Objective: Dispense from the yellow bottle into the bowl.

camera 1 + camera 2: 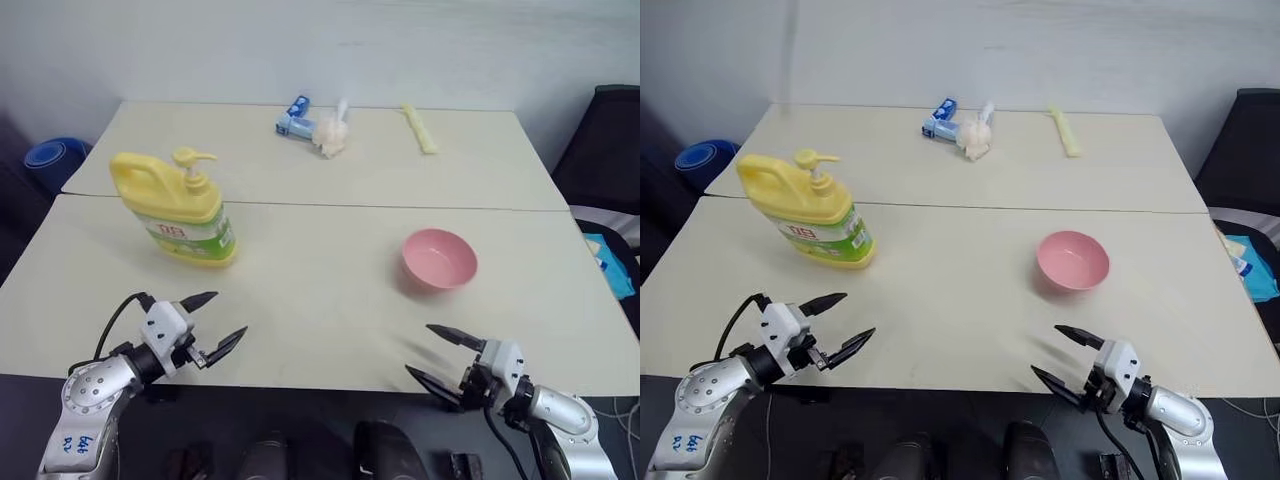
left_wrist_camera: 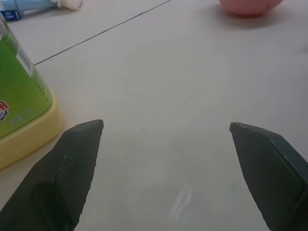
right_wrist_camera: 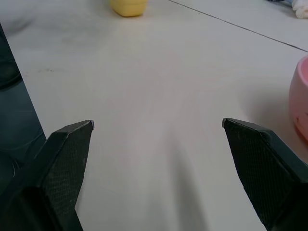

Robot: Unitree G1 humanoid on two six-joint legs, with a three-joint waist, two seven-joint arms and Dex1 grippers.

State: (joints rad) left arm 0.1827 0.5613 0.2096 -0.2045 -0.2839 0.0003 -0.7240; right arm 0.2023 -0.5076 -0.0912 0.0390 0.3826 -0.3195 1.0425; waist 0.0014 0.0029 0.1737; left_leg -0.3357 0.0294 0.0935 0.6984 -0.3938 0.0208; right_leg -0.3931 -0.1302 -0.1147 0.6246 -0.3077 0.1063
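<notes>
The left end effector is hovering at the near left edge of the surface, its two black fingers spread wide and gripping nothing. Beyond it, further back on the left, the bottle is standing upright, its pump nozzle pointing right and untouched. Far across the surface, a blue packet, a white tuft and a pale yellow strip are lying out of the way. To the right, the bowl is sitting well apart from the bottle and looking empty. The right end effector is hanging at the near right edge, likewise fully open and empty. By this showing, nothing is done yet: bottle and bowl are waiting to be brought together, and the pumping is all still ahead.
</notes>
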